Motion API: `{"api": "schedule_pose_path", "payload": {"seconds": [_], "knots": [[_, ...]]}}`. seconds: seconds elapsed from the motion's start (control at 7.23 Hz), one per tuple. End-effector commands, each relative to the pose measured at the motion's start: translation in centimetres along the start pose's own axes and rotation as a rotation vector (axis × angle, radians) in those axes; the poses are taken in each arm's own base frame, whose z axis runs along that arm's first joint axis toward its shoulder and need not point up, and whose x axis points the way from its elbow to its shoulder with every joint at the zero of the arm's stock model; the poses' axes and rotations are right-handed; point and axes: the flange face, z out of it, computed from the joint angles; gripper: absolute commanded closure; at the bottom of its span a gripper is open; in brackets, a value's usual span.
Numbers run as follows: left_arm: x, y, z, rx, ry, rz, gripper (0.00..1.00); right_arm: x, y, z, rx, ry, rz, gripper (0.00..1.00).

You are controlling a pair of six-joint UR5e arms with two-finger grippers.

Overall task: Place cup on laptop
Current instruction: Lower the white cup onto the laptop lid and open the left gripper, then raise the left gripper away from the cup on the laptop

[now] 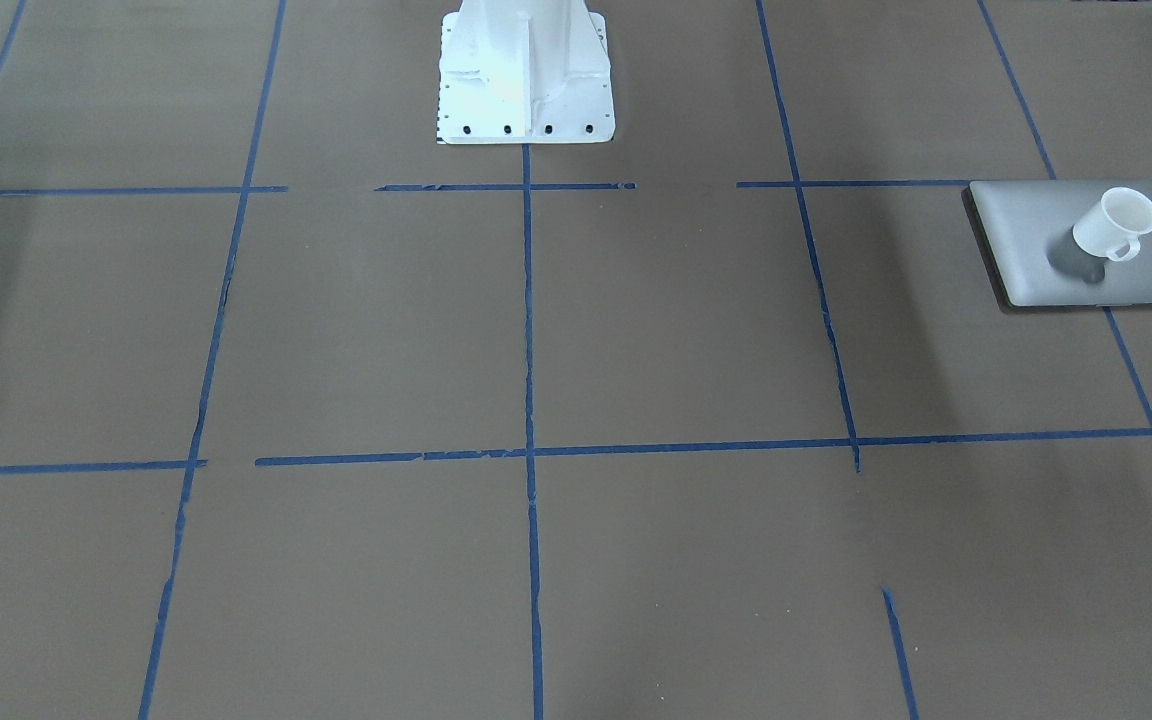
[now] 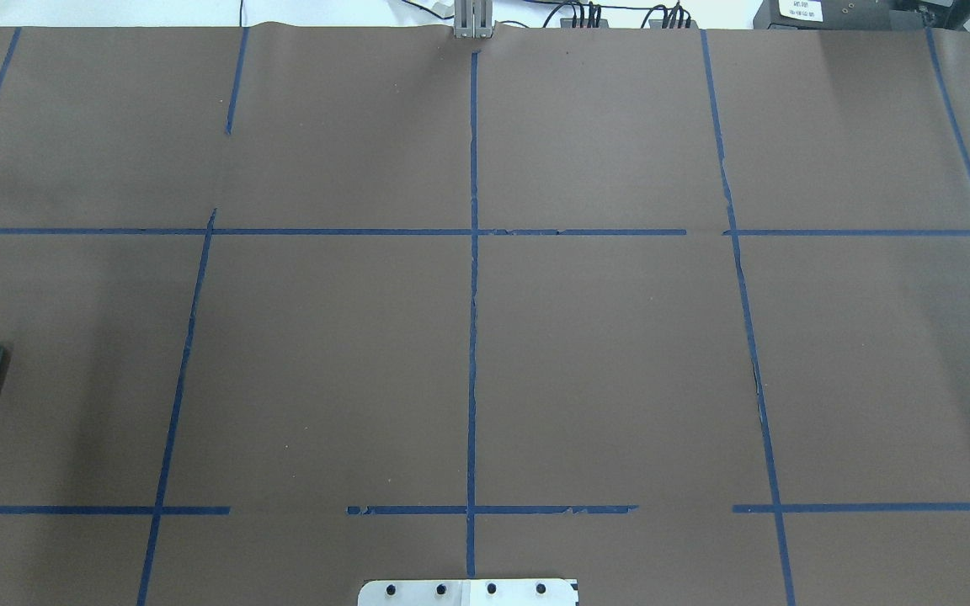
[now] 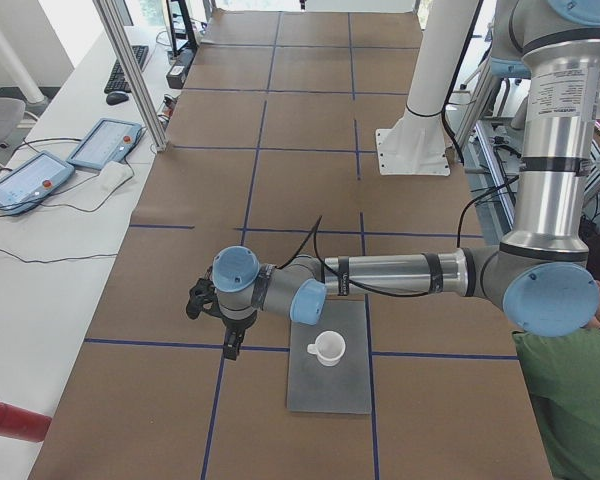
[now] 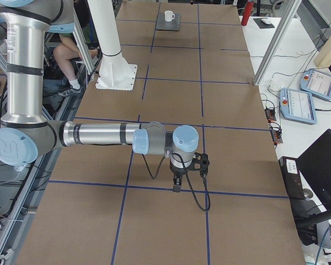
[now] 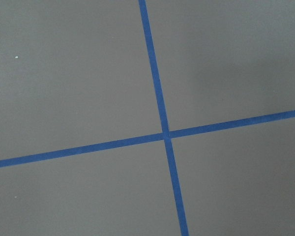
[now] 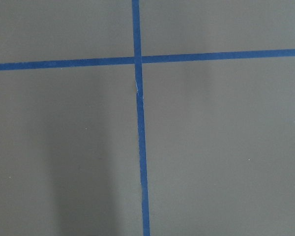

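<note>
On the laptop [image 1: 1026,235] stands the cup [image 1: 1121,222], unseen overhead; whether my left gripper [image 3: 230,346] and right gripper [image 4: 176,186] gape, I cannot tell.

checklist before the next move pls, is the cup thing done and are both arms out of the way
1. Cup on laptop: ok, it stands on the lid.
2. Cup upright: ok, rim up in the left side view.
3. Cup within the lid's edges: ok, no overhang.
4. Left tool off the cup: ok, it hangs beside the laptop, apart from the cup.
5. Right tool out of the way: ok, far from the laptop.
6. Either tool open or shut: cannot tell, since both show only in the side views.
</note>
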Motion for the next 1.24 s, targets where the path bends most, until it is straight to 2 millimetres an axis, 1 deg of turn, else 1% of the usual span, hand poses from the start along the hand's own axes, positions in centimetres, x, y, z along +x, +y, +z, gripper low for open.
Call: {"api": "schedule_pose_path", "payload": {"seconds": [0.0,0.14,0.41,0.55,1.11], "knots": [[-1.4,2.8,-2.8,-0.015,0.012,0.001,0.0,0.0,0.0,0.0,0.0,0.0,0.0,0.0],[-1.1,7.1,-3.3,-0.023,0.019,-0.023,0.0,0.0,0.0,0.0,0.0,0.0,0.0,0.0],[-0.7,7.7,-3.7,-0.035,0.022,-0.039,0.0,0.0,0.0,0.0,0.0,0.0,0.0,0.0],[-0.8,7.5,-3.6,-0.073,0.026,-0.087,0.0,0.0,0.0,0.0,0.0,0.0,0.0,0.0],[-0.9,7.3,-3.5,-0.087,0.026,-0.1,0.0,0.0,0.0,0.0,0.0,0.0,0.0,0.0]]}}
